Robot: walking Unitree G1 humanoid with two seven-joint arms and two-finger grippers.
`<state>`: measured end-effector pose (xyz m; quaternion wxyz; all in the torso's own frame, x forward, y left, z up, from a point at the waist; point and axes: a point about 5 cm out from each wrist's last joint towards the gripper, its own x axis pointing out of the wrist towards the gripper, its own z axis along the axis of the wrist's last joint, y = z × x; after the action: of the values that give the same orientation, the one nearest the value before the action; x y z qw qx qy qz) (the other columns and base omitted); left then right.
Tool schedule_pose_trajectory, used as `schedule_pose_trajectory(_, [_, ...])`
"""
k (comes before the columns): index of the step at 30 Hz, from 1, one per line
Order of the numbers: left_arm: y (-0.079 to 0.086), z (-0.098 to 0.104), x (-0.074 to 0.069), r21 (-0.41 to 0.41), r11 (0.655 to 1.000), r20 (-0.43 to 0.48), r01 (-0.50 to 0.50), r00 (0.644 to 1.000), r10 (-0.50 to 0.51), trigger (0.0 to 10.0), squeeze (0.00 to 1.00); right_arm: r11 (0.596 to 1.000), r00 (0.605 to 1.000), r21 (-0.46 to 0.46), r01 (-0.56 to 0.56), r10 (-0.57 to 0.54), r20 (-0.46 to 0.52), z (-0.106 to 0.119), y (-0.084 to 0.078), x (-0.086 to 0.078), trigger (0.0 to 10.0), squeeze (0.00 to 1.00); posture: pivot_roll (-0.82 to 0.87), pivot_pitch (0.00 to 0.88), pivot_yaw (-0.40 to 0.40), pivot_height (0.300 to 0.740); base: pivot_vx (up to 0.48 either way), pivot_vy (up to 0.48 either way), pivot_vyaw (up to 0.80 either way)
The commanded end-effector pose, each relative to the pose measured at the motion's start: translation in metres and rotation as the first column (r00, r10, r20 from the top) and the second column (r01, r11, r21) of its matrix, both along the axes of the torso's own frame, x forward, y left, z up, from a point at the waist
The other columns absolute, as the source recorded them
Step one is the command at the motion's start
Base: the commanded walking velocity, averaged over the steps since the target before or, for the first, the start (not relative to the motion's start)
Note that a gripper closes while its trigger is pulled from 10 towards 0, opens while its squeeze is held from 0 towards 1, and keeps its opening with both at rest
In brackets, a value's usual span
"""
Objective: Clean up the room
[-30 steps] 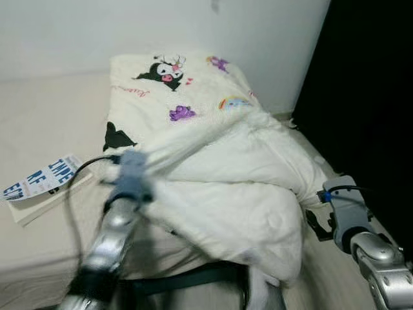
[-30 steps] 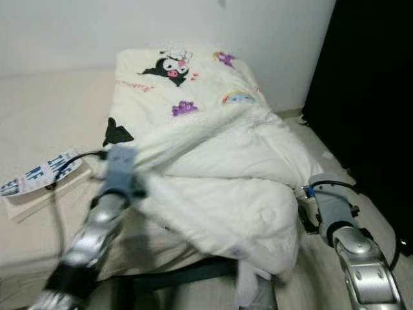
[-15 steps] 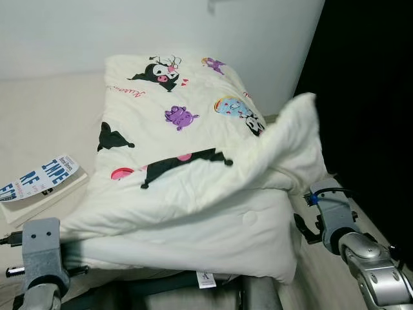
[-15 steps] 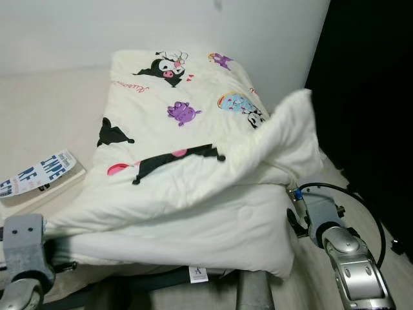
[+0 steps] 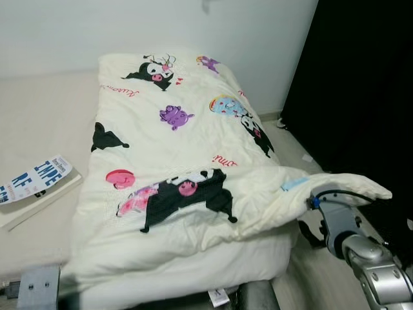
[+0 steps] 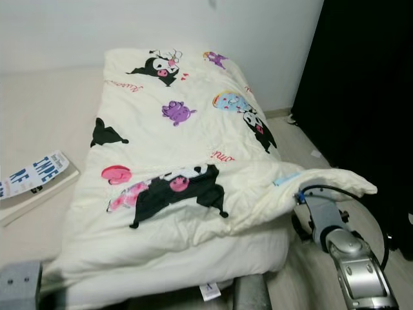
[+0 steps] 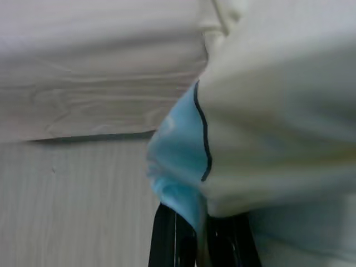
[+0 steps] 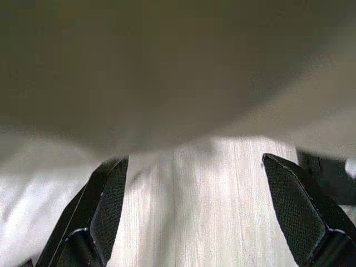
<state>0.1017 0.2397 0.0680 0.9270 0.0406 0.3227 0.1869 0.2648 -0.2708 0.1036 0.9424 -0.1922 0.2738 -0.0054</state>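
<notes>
A cream blanket (image 5: 181, 148) printed with cartoon figures lies spread along the bed. My left gripper (image 7: 200, 233) is shut on the blanket's near edge, and a light blue printed patch of it bunches between the black fingers. The left wrist (image 5: 39, 284) sits at the blanket's near left corner. On the near right, a loose corner of the blanket (image 5: 348, 187) drapes over my right wrist (image 5: 335, 223). My right gripper (image 8: 194, 178) is open beneath that corner, fingers (image 8: 108, 200) wide apart over the wooden floor, holding nothing.
A book with blue lettering (image 5: 32, 184) lies on the beige mattress (image 5: 45, 116) left of the blanket. A white wall stands behind the bed. A black curtain or dark opening (image 5: 361, 84) borders the right side. Pale wood floor (image 5: 310, 271) runs along the bed's right.
The blanket went from a bunched heap to lying spread flat, prints up. My left arm drew back to the near left corner. The raised right flap dropped over my right wrist.
</notes>
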Motion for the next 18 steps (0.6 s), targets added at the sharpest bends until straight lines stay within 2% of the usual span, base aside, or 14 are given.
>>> schedule_pose_trajectory(1, [0.013, -0.017, -0.033, 0.031, 0.995, -0.196, -0.094, 0.976, 0.098, 0.0, 0.00, 0.999, 0.999, -0.006, 0.040, -0.040, -0.037, -0.005, -0.008, -0.005, 10.0, 0.00, 0.02, 0.159, 0.010, 0.517, 0.000, 0.000, 0.00])
schedule_pose_trajectory(6, [0.010, -0.025, -0.046, 0.022, 0.998, -0.259, -0.062, 0.964, 0.066, 0.0, 0.00, 0.991, 0.985, 0.003, 0.132, -0.130, -0.113, -0.013, -0.021, -0.014, 10.0, 0.00, 0.02, 0.150, 0.007, 0.517, 0.000, 0.000, 0.00])
schedule_pose_trajectory(9, [0.010, -0.030, -0.051, 0.024, 0.999, -0.288, -0.043, 0.956, 0.048, 0.0, 0.00, 0.991, 0.978, 0.020, 0.129, -0.123, -0.168, -0.018, -0.022, -0.020, 10.0, 0.00, 0.02, 0.147, 0.005, 0.517, 0.000, 0.000, 0.00])
schedule_pose_trajectory(10, [0.010, -0.035, -0.054, 0.012, 1.000, -0.315, -0.013, 0.949, 0.016, 0.0, 0.00, 0.997, 0.964, 0.030, 0.067, -0.057, -0.260, -0.025, -0.020, -0.031, 10.0, 0.00, 0.01, 0.143, 0.006, 0.517, 0.000, 0.000, 0.00])
schedule_pose_trajectory(11, [0.010, -0.039, -0.056, -0.002, 1.000, -0.323, -0.008, 0.946, 0.007, 0.0, 0.00, 0.999, 0.942, 0.022, 0.046, -0.036, -0.335, -0.031, -0.025, -0.044, 10.0, 0.00, 0.02, 0.141, 0.003, 0.517, 0.000, 0.000, 0.00])
schedule_pose_trajectory(12, [0.010, -0.039, -0.056, -0.002, 1.000, -0.323, -0.008, 0.946, 0.007, 0.0, 0.00, 0.999, 0.942, 0.022, 0.046, -0.036, -0.335, -0.031, -0.025, -0.044, 10.0, 0.00, 0.02, 0.141, 0.003, 0.517, 0.000, 0.000, 0.00])
schedule_pose_trajectory(13, [0.009, -0.041, -0.056, -0.013, 1.000, -0.326, -0.009, 0.945, 0.004, 0.0, 0.00, 0.999, 0.924, 0.014, 0.035, -0.027, -0.381, -0.034, -0.029, -0.053, 10.0, 0.00, 0.02, 0.141, 0.003, 0.517, 0.000, 0.000, 0.00])
schedule_pose_trajectory(15, [0.009, -0.042, -0.057, -0.019, 1.000, -0.324, -0.012, 0.946, 0.005, 0.0, 0.00, 0.999, 0.916, 0.006, 0.033, -0.028, -0.400, -0.035, -0.032, -0.058, 10.0, 0.00, 0.02, 0.141, 0.003, 0.517, 0.000, 0.000, 0.00])
schedule_pose_trajectory(16, [0.009, -0.041, -0.051, -0.014, 0.999, -0.298, 0.031, 0.954, -0.034, 0.0, 0.00, 0.999, 0.866, -0.051, -0.005, -0.021, -0.500, -0.040, -0.043, -0.079, 10.0, 0.00, 0.02, 0.136, 0.002, 0.517, 0.000, 0.000, 0.00])
schedule_pose_trajectory(17, [0.009, -0.041, -0.051, -0.014, 0.999, -0.298, 0.031, 0.954, -0.034, 0.0, 0.00, 0.999, 0.866, -0.051, -0.005, -0.021, -0.500, -0.040, -0.043, -0.079, 10.0, 0.00, 0.02, 0.136, 0.002, 0.517, 0.000, 0.000, 0.00])
schedule_pose_trajectory(18, [0.011, -0.037, -0.041, 0.016, 0.996, -0.259, 0.086, 0.963, -0.079, 4.5, 0.00, 0.992, 0.797, -0.120, -0.047, -0.036, -0.603, -0.041, -0.057, -0.103, 10.0, 0.00, 0.01, 0.136, 0.005, 0.517, 0.000, 0.000, 0.00])
